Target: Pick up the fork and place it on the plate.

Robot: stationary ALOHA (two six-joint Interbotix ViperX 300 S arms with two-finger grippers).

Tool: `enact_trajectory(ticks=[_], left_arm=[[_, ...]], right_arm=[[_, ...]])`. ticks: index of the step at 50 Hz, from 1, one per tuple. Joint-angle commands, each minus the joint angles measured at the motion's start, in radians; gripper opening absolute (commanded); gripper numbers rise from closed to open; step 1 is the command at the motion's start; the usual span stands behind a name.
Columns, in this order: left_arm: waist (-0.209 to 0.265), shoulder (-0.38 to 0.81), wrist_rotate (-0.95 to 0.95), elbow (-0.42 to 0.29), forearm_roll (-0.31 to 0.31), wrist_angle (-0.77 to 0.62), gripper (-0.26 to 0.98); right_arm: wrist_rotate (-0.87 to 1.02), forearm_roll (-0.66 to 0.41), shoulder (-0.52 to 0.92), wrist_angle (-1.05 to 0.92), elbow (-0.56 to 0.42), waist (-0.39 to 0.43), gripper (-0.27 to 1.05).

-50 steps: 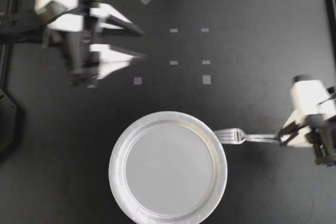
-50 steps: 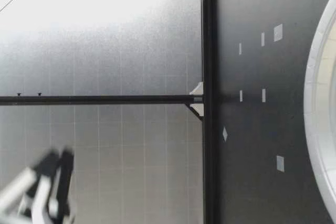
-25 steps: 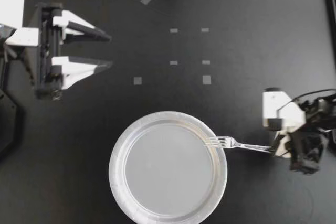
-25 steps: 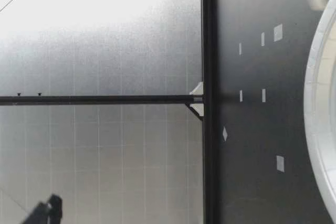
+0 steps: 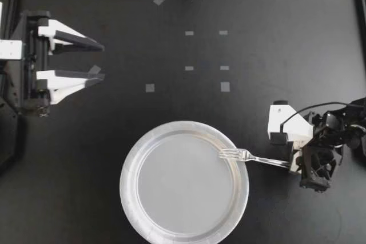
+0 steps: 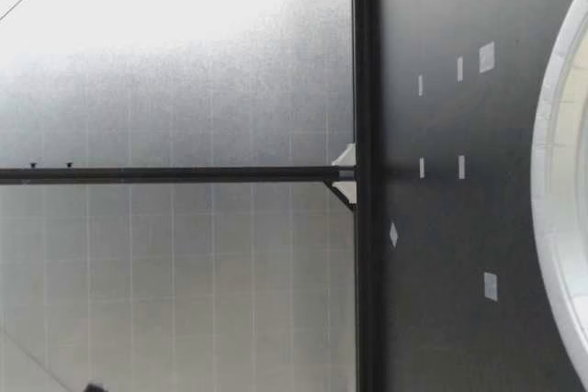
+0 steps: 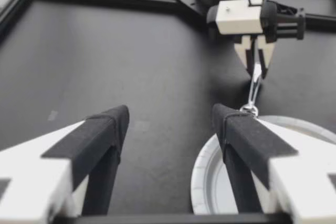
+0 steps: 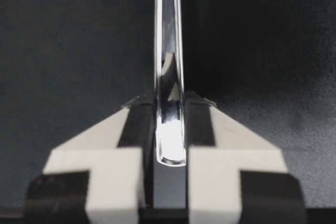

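A shiny silver fork (image 5: 251,157) has its tines over the right inner rim of the silver paper plate (image 5: 128,164). Its handle runs out to my right gripper (image 5: 293,165), which is shut on the handle's end. In the right wrist view both pads (image 8: 140,114) press the fork (image 8: 168,35) from two sides. Whether the tines touch the plate I cannot tell. My left gripper (image 5: 103,61) stands open and empty at the table's far left. Past its fingers (image 7: 105,129) in the left wrist view are the plate (image 7: 202,177), the fork (image 7: 253,90) and my right gripper (image 7: 255,64). The low view holds only the plate's rim (image 6: 551,181).
Small grey tape squares (image 5: 225,86) mark the black table behind the plate. A black frame rail (image 6: 365,172) borders the table's far side, with a tiled wall beyond it.
My right gripper has carried the fork leftward, bringing its tines from beside the plate to over its rim. My left arm has drawn back to the left and has left the low view.
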Motion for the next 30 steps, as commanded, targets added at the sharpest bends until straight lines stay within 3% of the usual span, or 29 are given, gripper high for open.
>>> enact_trajectory(ticks=[1,11,30], left_arm=[[-0.002,-0.011,0.000,-0.005,-0.002,-0.005,0.59],[-0.002,-0.035,0.000,0.018,-0.002,-0.012,0.59],[-0.002,-0.048,0.003,0.023,0.002,-0.021,0.59]], right_arm=[[0.003,0.003,-0.008,-0.003,-0.020,0.006,0.23],[0.021,0.003,-0.011,-0.003,-0.026,0.006,0.47],[0.018,-0.044,-0.087,-0.120,-0.066,-0.002,0.48]])
